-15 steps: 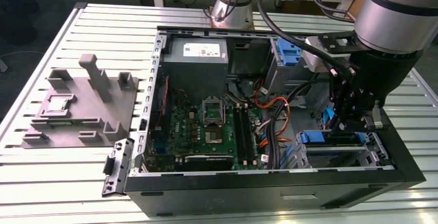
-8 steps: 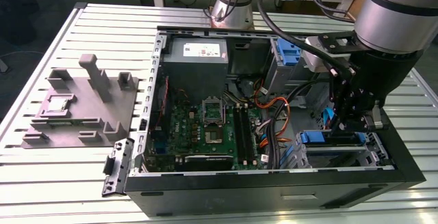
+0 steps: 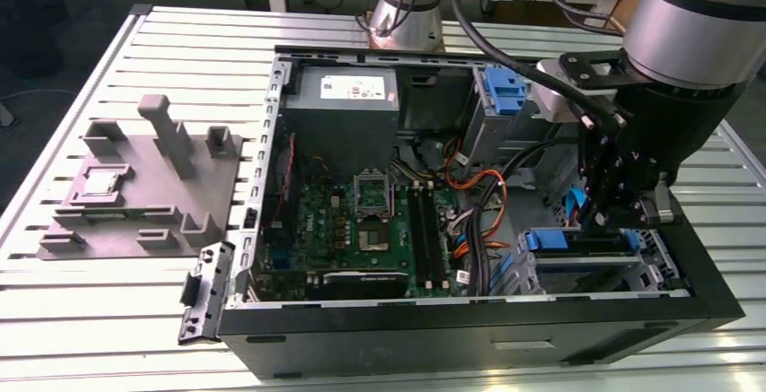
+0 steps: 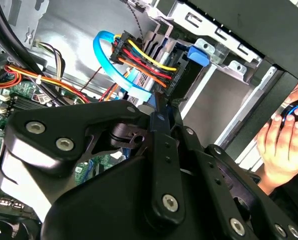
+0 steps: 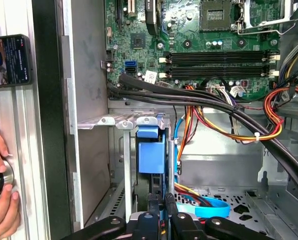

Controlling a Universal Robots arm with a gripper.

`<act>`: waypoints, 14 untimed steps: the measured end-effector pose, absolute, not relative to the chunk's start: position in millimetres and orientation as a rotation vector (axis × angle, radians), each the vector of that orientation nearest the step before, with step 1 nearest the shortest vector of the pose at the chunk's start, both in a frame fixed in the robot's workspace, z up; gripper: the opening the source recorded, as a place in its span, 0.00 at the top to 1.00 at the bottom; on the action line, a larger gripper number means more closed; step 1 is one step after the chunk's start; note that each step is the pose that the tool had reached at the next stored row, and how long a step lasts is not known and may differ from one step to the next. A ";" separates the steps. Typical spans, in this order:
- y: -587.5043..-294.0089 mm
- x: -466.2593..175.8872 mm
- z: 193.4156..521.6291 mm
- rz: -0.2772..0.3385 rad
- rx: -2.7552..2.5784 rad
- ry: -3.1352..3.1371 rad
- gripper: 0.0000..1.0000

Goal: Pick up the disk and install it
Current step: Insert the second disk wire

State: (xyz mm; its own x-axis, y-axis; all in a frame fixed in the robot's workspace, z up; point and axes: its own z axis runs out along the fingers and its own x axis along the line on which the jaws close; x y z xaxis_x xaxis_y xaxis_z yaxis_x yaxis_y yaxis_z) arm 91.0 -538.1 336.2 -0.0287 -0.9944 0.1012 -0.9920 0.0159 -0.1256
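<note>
The disk (image 5: 152,156) stands edge-on in the drive cage (image 5: 120,121) at the case's front corner, and it shows mainly by its blue carrier. In the exterior view the disk (image 3: 562,241) lies low at the right of the open computer case (image 3: 479,329). My gripper (image 5: 161,209) reaches down onto it, its black fingers (image 5: 150,220) shut on the carrier's thin blue edge. In the second wrist view my gripper (image 4: 157,114) pinches the same blue edge just below the cable plugs. The exterior view has my gripper (image 3: 616,222) directly over the cage.
Bundled orange, yellow and black cables (image 5: 224,117) and a blue data cable (image 4: 106,60) run beside the cage. The motherboard (image 3: 371,217) and grey power supply (image 3: 347,96) fill the case. A grey fixture plate (image 3: 132,186) lies left. A person's hand (image 5: 1,200) rests outside the case wall.
</note>
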 end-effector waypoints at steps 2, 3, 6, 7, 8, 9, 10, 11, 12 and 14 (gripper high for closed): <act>-538.4 90.9 335.7 -0.251 -2.179 2.228 0.84; -538.6 90.9 335.4 -0.251 -2.180 2.226 0.84; -539.1 90.9 334.9 -0.251 -2.186 2.220 0.84; -539.4 91.0 334.8 -0.252 -2.187 2.218 0.84; -539.6 90.9 334.7 -0.251 -2.188 2.217 0.84; -539.7 91.0 334.5 -0.251 -2.189 2.216 0.84; -539.8 91.0 334.3 -0.251 -2.190 2.216 0.84; -539.8 91.0 334.0 -0.251 -2.190 2.215 0.84; -539.9 91.0 333.5 -0.251 -2.190 2.215 0.84; -539.9 91.0 332.7 -0.252 -2.191 2.215 0.84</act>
